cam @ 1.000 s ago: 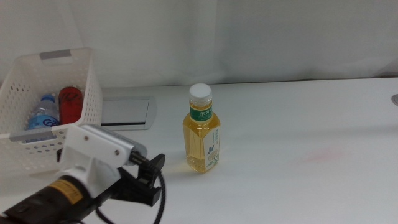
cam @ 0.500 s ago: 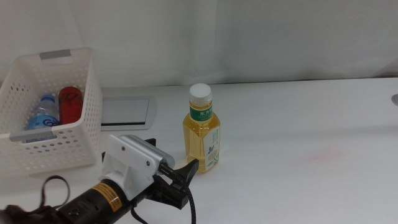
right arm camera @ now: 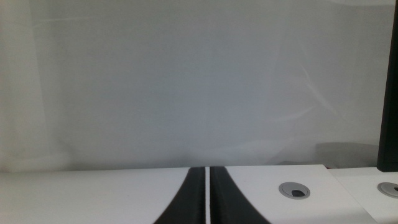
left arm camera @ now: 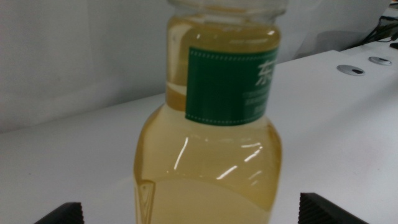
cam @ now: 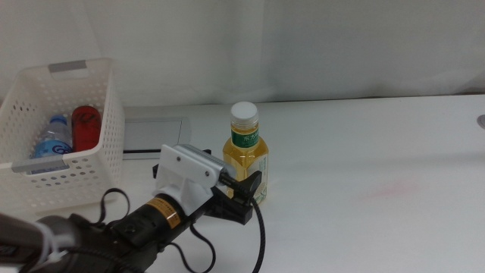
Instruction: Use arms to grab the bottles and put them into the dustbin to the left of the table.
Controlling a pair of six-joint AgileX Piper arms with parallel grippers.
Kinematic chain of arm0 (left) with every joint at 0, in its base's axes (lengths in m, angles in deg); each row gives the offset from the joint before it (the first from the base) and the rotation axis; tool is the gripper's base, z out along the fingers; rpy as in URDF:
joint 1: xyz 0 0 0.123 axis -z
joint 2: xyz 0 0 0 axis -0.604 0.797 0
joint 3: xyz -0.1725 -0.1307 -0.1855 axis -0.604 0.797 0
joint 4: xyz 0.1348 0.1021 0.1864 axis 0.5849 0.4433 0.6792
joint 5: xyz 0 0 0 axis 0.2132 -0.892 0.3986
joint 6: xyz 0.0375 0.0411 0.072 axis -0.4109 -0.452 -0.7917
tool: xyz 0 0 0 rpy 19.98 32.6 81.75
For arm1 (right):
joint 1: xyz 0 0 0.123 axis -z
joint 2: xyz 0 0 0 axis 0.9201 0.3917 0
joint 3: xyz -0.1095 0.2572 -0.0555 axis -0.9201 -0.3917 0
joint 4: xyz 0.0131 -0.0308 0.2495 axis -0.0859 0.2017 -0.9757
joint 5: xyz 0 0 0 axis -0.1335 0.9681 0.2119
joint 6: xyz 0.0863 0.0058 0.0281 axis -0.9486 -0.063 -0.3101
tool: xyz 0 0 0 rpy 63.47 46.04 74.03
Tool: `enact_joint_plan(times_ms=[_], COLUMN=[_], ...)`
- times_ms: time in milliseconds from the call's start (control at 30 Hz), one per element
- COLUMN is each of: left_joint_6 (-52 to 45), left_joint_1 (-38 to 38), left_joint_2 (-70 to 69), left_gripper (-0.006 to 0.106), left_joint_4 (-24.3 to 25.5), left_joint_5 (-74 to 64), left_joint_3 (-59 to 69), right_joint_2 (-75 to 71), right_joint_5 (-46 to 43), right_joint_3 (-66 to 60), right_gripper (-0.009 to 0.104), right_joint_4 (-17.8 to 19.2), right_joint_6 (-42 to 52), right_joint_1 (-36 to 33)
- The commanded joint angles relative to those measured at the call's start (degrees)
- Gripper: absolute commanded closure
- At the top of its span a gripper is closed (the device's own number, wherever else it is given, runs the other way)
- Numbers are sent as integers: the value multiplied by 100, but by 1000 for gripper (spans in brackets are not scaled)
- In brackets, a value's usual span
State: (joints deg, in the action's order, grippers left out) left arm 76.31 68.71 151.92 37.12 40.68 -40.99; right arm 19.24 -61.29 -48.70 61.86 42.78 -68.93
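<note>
Progress reads clearly from the middle view: I see my left gripper (cam: 244,199) has come forward from beside the dustbin (cam: 64,178) over the last second and now sits at the lower body of the yellow-drink bottle (cam: 246,163), which stands upright on the table (cam: 364,152), to the right of the dustbin and well apart from it. Inside the dustbin lie the water bottle (cam: 53,139) and the red can (cam: 86,126), so I judge this bottle to be the last one left to bin. From this angle the jaws look spread, but I cannot tell whether the bottle is between them or just beyond. My left wrist view settles that: the bottle fills the picture, its green label (left arm camera: 231,86) above the yellow liquid, and the two dark jaw tips stand wide apart at either side of it without touching, so the tool is released and bracketing the bottle, ready, I think, to close. My right wrist view shows what neither of the others does: the right gripper (right arm camera: 206,196) waits away from the work with its jaws pressed together on nothing, facing a white backdrop, with round cable grommets (right arm camera: 295,190) in the tabletop nearby.
</note>
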Motion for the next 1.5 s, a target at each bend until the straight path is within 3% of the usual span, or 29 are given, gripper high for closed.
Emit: enact_joint_plan(times_ms=[0,200,433,533,600,667,700,1033,1467], left_joint_6=[143,456,798,798,798,798,751,149,-99], left_joint_1=[41,41,41,41,41,41,41,-21,-1245], left_joint_2=[197,654,1002,1005,1005,994,961,-171,-1811], left_gripper=[10,10,17,44,67,99,103,103,103], left_joint_4=[-4,461,437,437,437,437,449,440,451], left_joint_5=[18,18,-849,-1142,-1260,-1390,-1456,-3301,-6712], left_joint_3=[-157,-605,-1231,-1320,-1361,-1424,-1455,-2254,-4097], right_joint_2=[-185,-185,-185,-185,-185,-185,-185,-185,-185], right_joint_5=[18,18,18,18,18,18,18,18,18], right_joint_3=[-22,-22,-22,-22,-22,-22,-22,-22,-22], right_gripper=[98,98,98,98,98,98,98,98,98], right_joint_4=[25,25,25,25,25,25,25,25,25], right_joint_6=[16,16,16,16,16,16,16,16,16], right_joint_1=[29,29,29,29,29,29,29,29,29])
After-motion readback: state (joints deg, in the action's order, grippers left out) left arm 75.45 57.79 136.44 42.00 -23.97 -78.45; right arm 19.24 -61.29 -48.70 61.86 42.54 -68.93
